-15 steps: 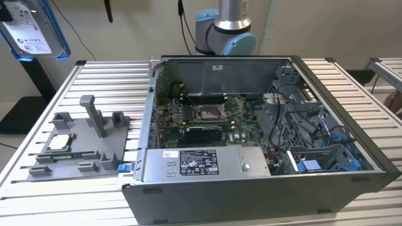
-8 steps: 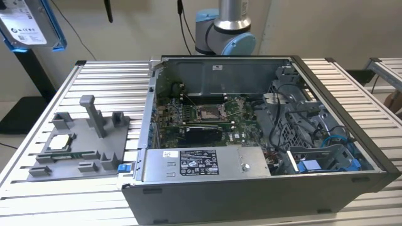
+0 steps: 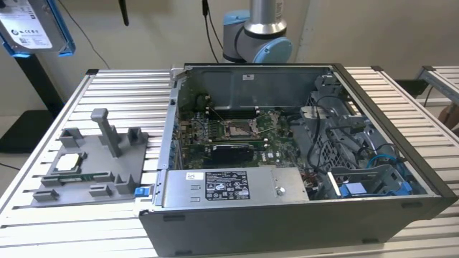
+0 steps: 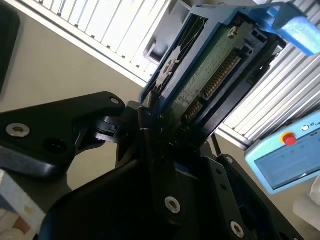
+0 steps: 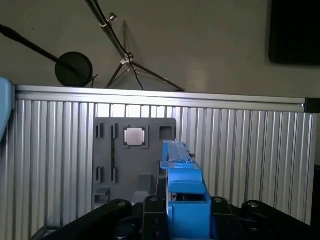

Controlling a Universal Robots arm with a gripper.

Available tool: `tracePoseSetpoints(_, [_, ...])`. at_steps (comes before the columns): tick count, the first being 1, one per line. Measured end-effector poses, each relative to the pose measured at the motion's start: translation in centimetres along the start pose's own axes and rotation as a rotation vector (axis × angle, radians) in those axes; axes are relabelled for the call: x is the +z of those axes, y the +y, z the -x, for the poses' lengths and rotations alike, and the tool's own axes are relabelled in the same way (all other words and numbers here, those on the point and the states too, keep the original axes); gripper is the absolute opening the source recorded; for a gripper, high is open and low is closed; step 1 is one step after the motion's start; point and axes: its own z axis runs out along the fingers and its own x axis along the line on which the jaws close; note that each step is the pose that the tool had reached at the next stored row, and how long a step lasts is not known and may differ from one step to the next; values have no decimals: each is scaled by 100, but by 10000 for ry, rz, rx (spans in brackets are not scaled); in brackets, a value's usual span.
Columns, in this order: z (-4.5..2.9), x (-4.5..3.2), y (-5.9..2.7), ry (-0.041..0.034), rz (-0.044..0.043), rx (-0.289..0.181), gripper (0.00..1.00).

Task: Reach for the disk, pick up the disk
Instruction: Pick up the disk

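Note:
The disk (image 3: pixel 30 26), a silver drive with a white label in a blue bracket, hangs high above the table's far corner at the exterior view's left. In the second wrist view my gripper (image 4: pixel 180 137) is shut on the disk (image 4: pixel 210 65), whose green circuit-board side and blue frame stick out past the black fingers (image 4: pixel 150 130). In the first wrist view the disk's blue bracket edge (image 5: pixel 182 175) stands up between the finger bases, with the gripper (image 5: pixel 186 212) closed around it, well above the slatted table.
An open computer case (image 3: pixel 401 215) fills the table's middle and the exterior view's right. A grey fixture plate (image 3: pixel 118 169) holding a small silver chip (image 3: pixel 68 161) lies on the slatted table (image 3: pixel 107 97). The arm's base (image 3: pixel 257 37) stands behind the case. A pendant (image 4: pixel 285 160) lies nearby.

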Motion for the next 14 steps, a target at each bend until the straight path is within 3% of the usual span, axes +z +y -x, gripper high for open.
tracePoseSetpoints(4, [-1, -1, -26, 1, 1, -1, 0])
tracePoseSetpoints(14, [-6, -7, -246, 0, 1, 1, 0])
